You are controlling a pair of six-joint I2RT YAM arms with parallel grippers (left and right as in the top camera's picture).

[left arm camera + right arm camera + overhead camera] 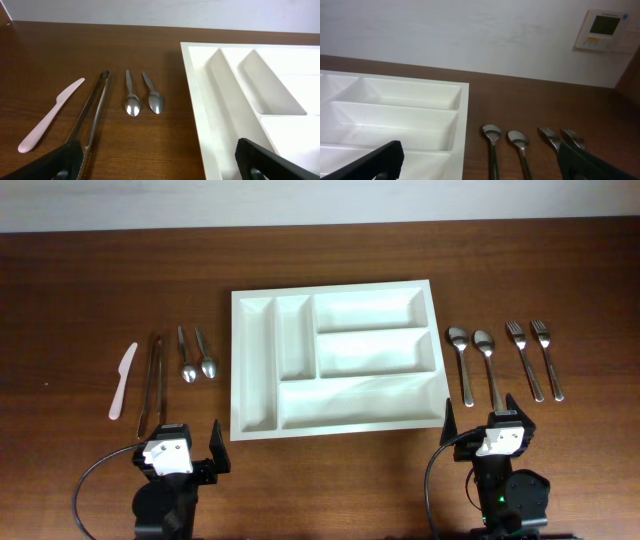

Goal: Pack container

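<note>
The white cutlery tray [256, 370] lies mid-table with all its compartments empty; it also shows in the left wrist view [200, 100] and the right wrist view [462, 115]. Left of it lie a pale plastic knife [122, 380], metal tongs [153, 380] and two small spoons [198, 358]. Right of it lie two large spoons [475, 360] and two forks [534, 355]. My left gripper [180, 448] is open and empty near the front edge, below the tongs. My right gripper [487, 420] is open and empty near the spoon handles.
The wooden table [80, 290] ends at a pale wall at the back. A wall control panel [603, 29] shows in the right wrist view. The arm bases and cables sit at the front edge.
</note>
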